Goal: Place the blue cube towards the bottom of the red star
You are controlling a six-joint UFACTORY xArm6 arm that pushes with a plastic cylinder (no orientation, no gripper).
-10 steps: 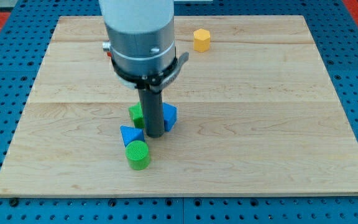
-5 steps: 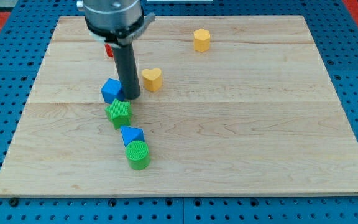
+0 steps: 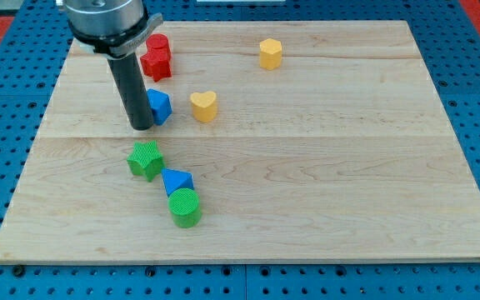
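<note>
My tip (image 3: 142,127) sits on the board (image 3: 348,167), touching the blue cube's (image 3: 158,106) left side. No claw on this rig, just the bare rod.

Blue cube is near and slightly right of the red star (image 3: 156,63), apart from it, one corner pointing right; no clear long axis.

A second red block (image 3: 157,42) touches the star's far side.

Yellow heart (image 3: 204,105) is just right of the cube.

Yellow hexagon (image 3: 270,52) far right.

Green star (image 3: 146,159), blue triangle (image 3: 177,181) and green cylinder (image 3: 185,207) run nearer.

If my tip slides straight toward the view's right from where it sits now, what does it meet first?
Almost at once, the blue cube: my tip sits at its left edge, seemingly touching, though depth is unclear. Beyond it on that line comes the yellow heart. The red star lies above, off this path.
</note>
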